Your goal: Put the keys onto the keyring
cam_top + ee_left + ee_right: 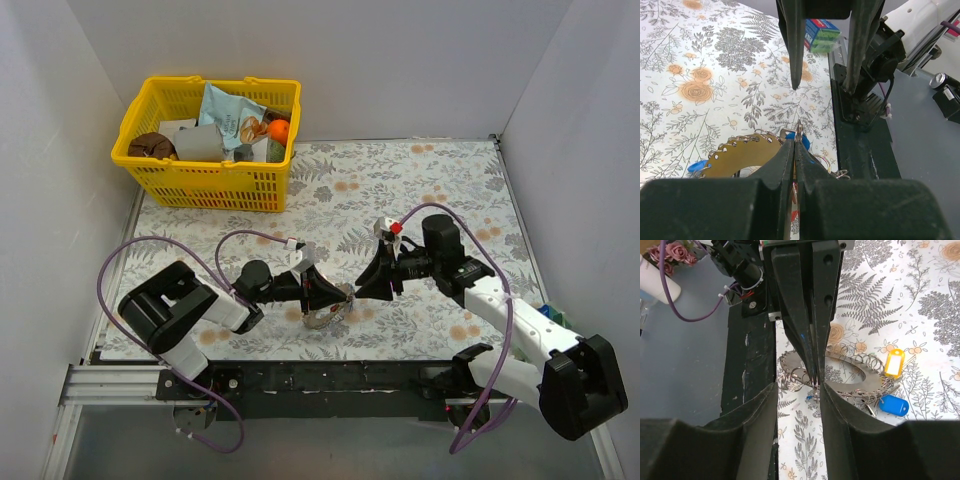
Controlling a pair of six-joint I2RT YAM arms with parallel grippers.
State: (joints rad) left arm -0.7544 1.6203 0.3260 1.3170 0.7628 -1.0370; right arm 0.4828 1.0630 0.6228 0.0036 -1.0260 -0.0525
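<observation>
The keyring (328,314) is a shiny scalloped disc hanging from my left gripper above the floral cloth between my two grippers, also seen as the keyring (737,156) and keyring (852,377). My left gripper (795,142) is shut on the small split ring (815,381) of a blue-capped key (804,143), held just above the disc's edge. My right gripper (797,390) faces it with its jaws open around the left gripper's tips; its fingers (795,50) stand apart. A yellow tag (894,362) and a blue tag (894,405) hang off the disc's far rim.
A yellow basket (205,187) of groceries stands at the back left. A blue and green box (548,312) sits by the right arm at the table's right edge. Loose small rings (792,377) cluster on the disc's near rim, beside the black table rail (747,365).
</observation>
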